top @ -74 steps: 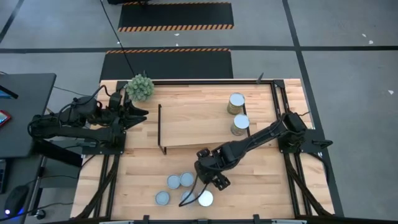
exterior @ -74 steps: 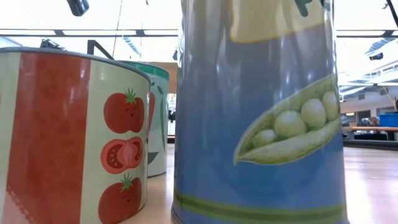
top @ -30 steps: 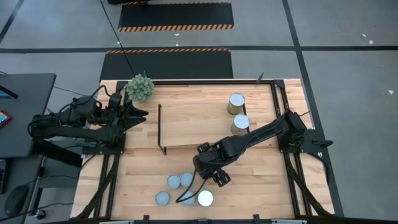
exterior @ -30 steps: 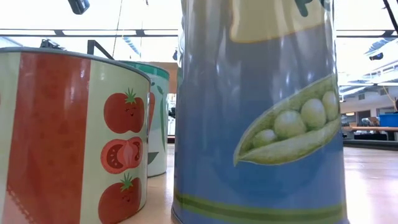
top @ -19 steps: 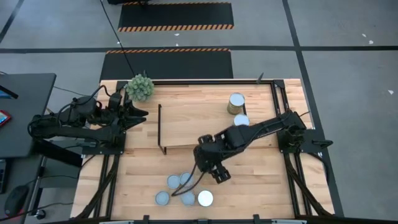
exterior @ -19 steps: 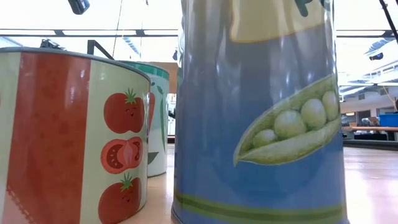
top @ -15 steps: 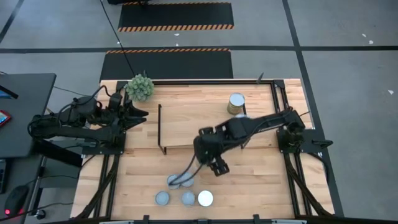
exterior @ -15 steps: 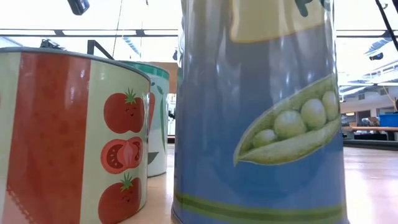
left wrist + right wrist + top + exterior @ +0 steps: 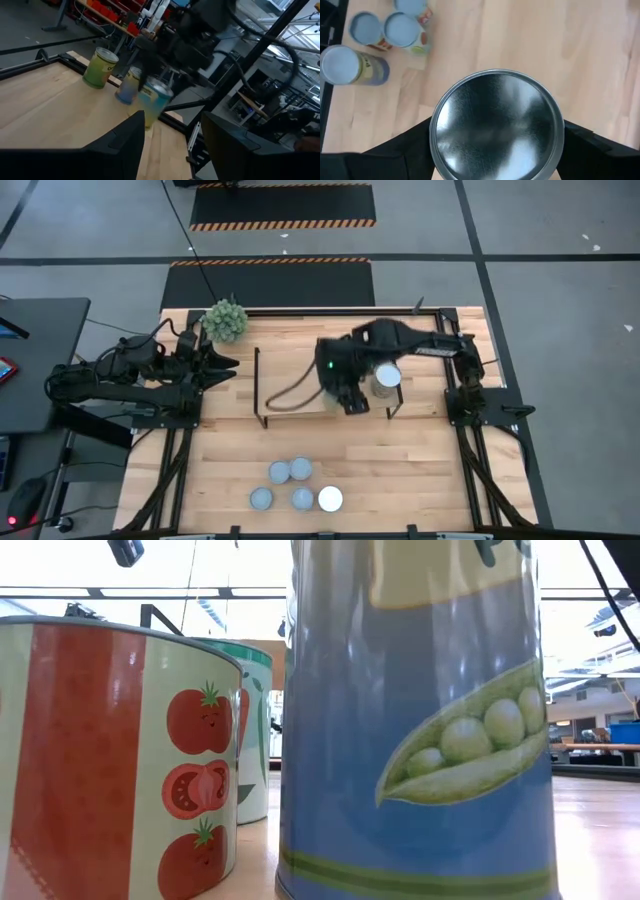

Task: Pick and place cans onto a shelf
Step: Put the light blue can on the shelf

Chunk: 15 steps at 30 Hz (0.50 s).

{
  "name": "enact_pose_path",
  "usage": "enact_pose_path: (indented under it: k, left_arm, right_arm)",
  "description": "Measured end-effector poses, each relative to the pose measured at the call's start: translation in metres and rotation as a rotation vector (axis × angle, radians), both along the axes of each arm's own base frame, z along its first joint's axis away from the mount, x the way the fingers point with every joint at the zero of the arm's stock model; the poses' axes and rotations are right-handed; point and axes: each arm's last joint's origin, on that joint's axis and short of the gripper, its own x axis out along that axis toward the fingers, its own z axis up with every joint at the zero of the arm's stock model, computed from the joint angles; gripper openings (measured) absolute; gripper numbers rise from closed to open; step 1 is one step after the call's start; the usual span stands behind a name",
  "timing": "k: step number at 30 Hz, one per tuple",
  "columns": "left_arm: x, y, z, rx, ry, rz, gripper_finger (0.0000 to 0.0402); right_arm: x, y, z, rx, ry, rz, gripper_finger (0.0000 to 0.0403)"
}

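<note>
The right pincer (image 9: 352,392) hangs over the shelf (image 9: 300,380), its fingers clamped on a can with a silvery top (image 9: 496,131) that fills the right wrist view between the two dark fingers (image 9: 405,150). In the left wrist view this held can (image 9: 154,102) appears lifted just clear of the shelf board, though the blur there makes that hard to be sure of. Beside it on the right part of the shelf stand two more cans: one (image 9: 385,375) shows just beside the pincer in the high view, the other (image 9: 101,67) farther back is mostly hidden under the arm from above. Five cans (image 9: 298,485) remain on the surface (image 9: 420,470) in front of the shelf, clustered near the front edge, one with a white top (image 9: 329,499) and four with pale blue-grey tops. The left pincer (image 9: 232,361) waits at the left side of the surface near the green plant (image 9: 226,320), its fingers spread apart
</note>
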Motion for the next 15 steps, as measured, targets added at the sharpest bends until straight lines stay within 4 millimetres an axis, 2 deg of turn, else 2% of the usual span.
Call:
enact_pose_path:
  k: [9, 15]
  left_arm:
    - [0.000, 0.000, 0.000, 0.007, 0.001, -0.001, 0.0201]
    - [0.000, 0.000, 0.000, 0.024, 0.001, 0.000, 0.0201]
  right_arm:
    - [-0.014, -0.061, 0.011, -0.027, -0.017, -0.101, 0.0321]
    - [-0.016, -0.089, 0.005, -0.038, 0.002, -0.132, 0.0321]
